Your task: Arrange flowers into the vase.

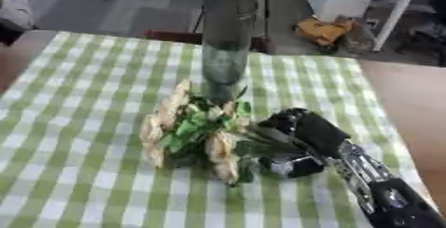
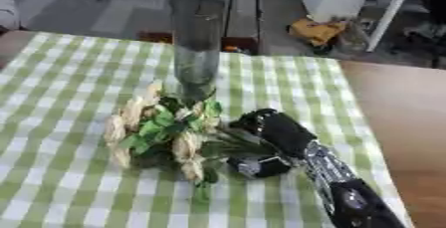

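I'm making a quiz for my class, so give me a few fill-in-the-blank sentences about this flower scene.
1. The vase stands ____ on the checked cloth.
2. The flowers lie on the cloth, not yet in the ____.
3. The robot hand at the stems is the robot's ____ one.
4. The cloth's checks are white and ____.

Missing words: upright; vase; right; green

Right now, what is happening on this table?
The robot's right hand lies on the green checked cloth, its fingers curled round the stem end of a bunch of cream flowers that lies on its side. A tall glass vase stands upright just behind the bunch, with no flowers in it. The left hand is not in view.
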You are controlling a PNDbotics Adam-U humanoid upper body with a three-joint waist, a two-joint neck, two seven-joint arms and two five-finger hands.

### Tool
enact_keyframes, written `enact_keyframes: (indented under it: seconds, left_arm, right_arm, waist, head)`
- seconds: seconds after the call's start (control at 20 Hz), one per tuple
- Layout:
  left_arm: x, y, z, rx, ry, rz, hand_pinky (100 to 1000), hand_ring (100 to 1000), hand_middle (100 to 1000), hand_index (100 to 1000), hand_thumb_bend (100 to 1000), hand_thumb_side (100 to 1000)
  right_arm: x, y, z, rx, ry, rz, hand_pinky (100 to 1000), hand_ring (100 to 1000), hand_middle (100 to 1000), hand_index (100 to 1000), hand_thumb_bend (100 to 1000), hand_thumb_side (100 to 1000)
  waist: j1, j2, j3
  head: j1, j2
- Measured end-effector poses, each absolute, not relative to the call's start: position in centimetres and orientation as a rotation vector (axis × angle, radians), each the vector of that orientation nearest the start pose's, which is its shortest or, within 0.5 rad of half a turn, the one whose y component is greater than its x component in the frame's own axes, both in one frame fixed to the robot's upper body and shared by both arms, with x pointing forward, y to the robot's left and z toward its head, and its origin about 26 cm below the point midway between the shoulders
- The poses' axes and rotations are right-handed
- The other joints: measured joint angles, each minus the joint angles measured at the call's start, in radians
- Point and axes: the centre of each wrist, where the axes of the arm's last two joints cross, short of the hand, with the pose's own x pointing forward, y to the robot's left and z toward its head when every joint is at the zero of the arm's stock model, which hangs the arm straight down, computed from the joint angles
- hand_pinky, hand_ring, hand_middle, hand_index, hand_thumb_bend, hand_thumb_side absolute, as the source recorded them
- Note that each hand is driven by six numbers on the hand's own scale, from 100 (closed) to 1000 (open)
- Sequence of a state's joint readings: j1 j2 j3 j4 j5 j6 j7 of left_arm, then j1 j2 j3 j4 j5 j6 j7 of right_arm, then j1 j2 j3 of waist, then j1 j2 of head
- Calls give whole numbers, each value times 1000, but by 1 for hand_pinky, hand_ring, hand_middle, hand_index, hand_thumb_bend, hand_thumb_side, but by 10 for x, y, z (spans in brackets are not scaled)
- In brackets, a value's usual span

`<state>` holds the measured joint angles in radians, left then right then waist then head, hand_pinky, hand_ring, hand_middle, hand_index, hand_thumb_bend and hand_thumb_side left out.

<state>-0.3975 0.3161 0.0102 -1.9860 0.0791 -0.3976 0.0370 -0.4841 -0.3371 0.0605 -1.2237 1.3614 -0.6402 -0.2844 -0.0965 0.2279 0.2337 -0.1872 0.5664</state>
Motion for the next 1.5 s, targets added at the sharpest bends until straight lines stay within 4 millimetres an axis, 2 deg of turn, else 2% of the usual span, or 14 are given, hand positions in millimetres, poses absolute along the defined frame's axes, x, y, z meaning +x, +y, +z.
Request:
enact_keyframes:
  seconds: [0.2,0.45,0.5,0.7,0.9,1.2,1.35,1.5]
  left_arm:
    - [309,251,225,12,3485,416,661,874,927,987,100,896]
    - [309,251,225,13,3484,418,661,874,927,987,100,896]
    - [309,251,225,13,3484,418,661,874,926,987,100,896]
    - [309,251,225,19,3485,418,661,874,926,987,100,894]
    - [309,251,225,24,3489,421,661,874,925,987,100,893]
    - [309,251,224,29,3489,431,661,874,923,988,100,892]
    - [309,250,224,34,3490,435,661,874,922,988,100,892]
    - [309,250,224,36,3490,438,660,874,921,988,100,892]
  right_arm:
    - [397,-290,69,1332,2467,-2089,592,651,645,849,372,834]
    - [398,-289,68,1315,2452,-2119,592,651,645,849,372,834]
    - [398,-289,68,1314,2450,-2122,568,616,607,811,342,824]
    - [402,-283,74,1294,2455,-2098,532,563,553,753,264,829]
    - [407,-278,79,1274,2455,-2080,508,543,506,738,178,841]
    - [413,-275,84,1262,2435,-2087,515,547,521,755,209,759]
    - [415,-274,84,1254,2411,-2107,512,542,517,751,212,747]
    - [416,-274,83,1251,2395,-2121,486,450,463,716,206,736]
  waist:
    - [0,1,0]
    - [0,2,1]
    - [0,3,1]
    - [1,3,5]
    - [0,3,6]
    - [-4,3,7]
    - [-4,3,7]
    - [-4,3,7]
  head:
    - [-1,-5]
    - [-3,-5]
    - [-3,-5]
    - [-4,-5]
    - [-5,-5]
    - [-8,-5]
    - [-9,-5]
    - [-10,-5]
